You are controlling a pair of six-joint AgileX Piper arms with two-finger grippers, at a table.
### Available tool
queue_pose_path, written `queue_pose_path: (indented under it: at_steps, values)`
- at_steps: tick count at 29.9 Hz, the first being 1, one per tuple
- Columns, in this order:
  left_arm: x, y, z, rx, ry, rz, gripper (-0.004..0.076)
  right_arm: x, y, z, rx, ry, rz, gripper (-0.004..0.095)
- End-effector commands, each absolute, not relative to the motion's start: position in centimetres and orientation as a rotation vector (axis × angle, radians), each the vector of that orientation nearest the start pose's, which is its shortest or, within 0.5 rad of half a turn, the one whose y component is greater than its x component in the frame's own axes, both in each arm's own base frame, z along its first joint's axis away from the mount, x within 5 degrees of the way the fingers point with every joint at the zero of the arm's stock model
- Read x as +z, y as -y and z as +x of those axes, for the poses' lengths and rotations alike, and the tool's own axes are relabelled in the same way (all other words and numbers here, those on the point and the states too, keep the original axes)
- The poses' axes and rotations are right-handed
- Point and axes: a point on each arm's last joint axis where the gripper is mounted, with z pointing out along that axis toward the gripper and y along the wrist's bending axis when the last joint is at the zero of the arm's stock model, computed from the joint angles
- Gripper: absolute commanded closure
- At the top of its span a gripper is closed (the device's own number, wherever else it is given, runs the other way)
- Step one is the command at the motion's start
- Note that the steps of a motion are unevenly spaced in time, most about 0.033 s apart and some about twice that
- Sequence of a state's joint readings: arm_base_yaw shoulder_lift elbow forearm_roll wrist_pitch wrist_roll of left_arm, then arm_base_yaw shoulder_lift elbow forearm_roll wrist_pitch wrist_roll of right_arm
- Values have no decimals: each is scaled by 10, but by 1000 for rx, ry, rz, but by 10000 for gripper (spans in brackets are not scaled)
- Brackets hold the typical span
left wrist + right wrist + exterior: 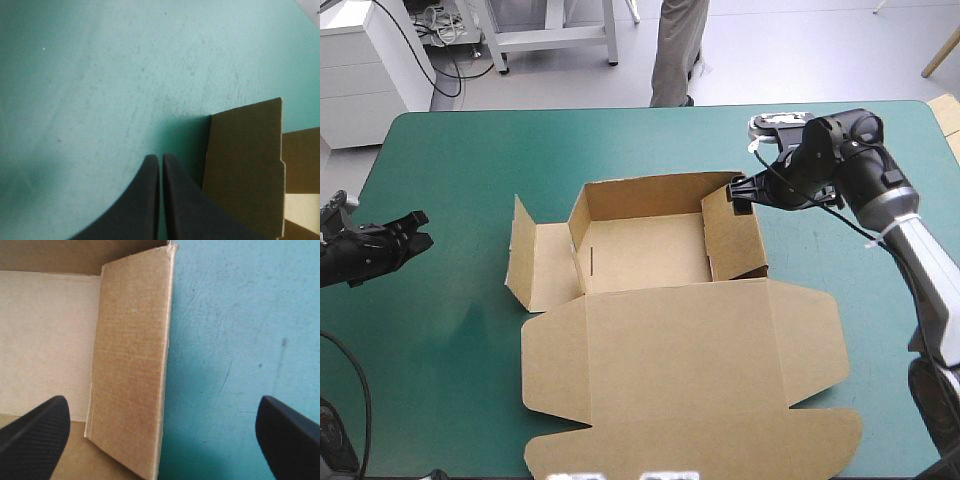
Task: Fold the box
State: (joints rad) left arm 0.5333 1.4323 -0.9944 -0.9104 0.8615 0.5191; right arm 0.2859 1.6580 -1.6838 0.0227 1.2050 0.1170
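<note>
The box (660,300) is showing plain brown board, paler inside. The cover (450,330) is showing teal-green, faintly scratched. The left gripper (160,159) and right gripper (162,405) are showing black fingers (35,432).

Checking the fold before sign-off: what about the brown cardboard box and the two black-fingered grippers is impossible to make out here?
High view: fingertips of the right gripper, too small and dark to separate from its wrist.
Left wrist view: most of the left flap of the brown cardboard box shows beside the shut left gripper; the picture's edge cuts the rest.
High view: near rim of the flat lid, at the picture's bottom edge.
</note>
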Motion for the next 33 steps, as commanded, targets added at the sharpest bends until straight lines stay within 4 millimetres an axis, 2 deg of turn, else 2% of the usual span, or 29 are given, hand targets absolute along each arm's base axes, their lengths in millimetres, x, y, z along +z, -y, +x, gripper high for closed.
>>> queue_pose_path:
  at_steps: [1, 6, 9, 28, 33]
  values:
    - [302, -94, 270, -667, -2227, -596, 717, 367, -105, 346, 191, -2638, -241, -18]
    - [302, -94, 270, -667, -2227, -596, 717, 331, -109, 354, 181, -2750, -261, -18]
    - [302, -94, 270, -667, -2227, -596, 717, 317, -110, 358, 160, -2785, -292, -18]
    - [302, -94, 270, -678, -2226, -624, 717, 291, -116, 380, 171, -2762, -290, -13]
    - [302, -94, 270, -676, -2228, -623, 717, 292, -119, 380, 222, -2756, -273, 68]
